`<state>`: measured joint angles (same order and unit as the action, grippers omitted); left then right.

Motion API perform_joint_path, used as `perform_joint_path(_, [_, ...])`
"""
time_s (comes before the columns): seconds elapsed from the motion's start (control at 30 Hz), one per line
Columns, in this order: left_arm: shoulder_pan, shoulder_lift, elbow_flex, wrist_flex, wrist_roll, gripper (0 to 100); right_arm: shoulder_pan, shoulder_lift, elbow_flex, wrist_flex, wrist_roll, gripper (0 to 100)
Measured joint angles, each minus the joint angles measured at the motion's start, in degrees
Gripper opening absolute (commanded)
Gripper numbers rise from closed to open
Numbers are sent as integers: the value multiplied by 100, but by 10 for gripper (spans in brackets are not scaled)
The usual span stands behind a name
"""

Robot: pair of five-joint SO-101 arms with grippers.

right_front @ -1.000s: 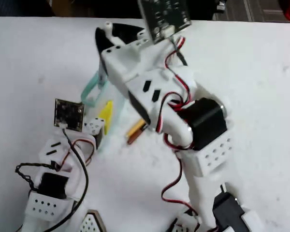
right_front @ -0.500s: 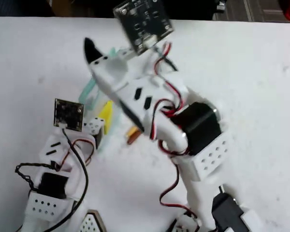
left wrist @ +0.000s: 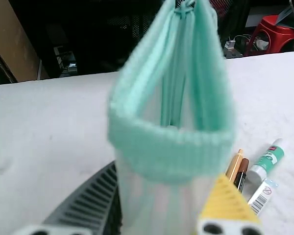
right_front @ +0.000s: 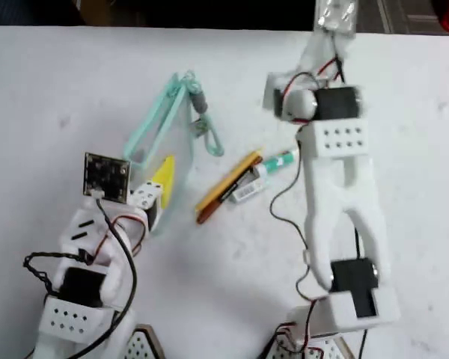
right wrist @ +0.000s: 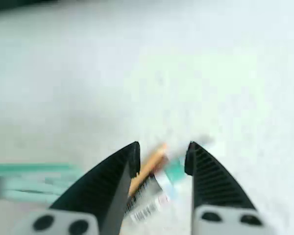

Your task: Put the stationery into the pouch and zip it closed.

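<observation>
The left gripper (left wrist: 159, 200) clamps its fingers on the mint pouch (left wrist: 171, 122) at its near edge. The right gripper (right wrist: 162, 152), fingers parted, hangs seemingly above the pens (right_front: 226, 187) lying right of the pouch.

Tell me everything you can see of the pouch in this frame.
The pouch is see-through plastic with a mint-green fabric zip band. It is unzipped, and its mouth stands open in a loop facing the left wrist camera. It rests on the white table, with its near end pinched in the left gripper. Pens lie on the table beside it, outside.
</observation>
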<state>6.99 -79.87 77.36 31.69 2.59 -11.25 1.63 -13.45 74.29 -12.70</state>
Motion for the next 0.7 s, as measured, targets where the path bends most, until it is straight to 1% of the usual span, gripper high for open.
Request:
perform_joint_path(0.1, [0,0,0,0,-9,196,-97,431,387,-44,-35,128])
perform_joint_path(0.23, [-97,0,0,0,-9,196,-202,1081,501,-633,-88,128])
perform_joint_path(0.37, [-246,0,0,0,-9,196,-264,1785,501,-1240,-440,128])
perform_joint_path(0.47, [-255,-9,149,-97,-9,196,-255,2198,501,-1547,-519,128])
perform_joint_path(0.6, [-255,-9,299,-378,-9,196,-431,2497,501,-1793,-536,128])
perform_joint_path(0.7, [-255,-9,299,-413,-9,196,-484,2629,501,-1811,-536,128])
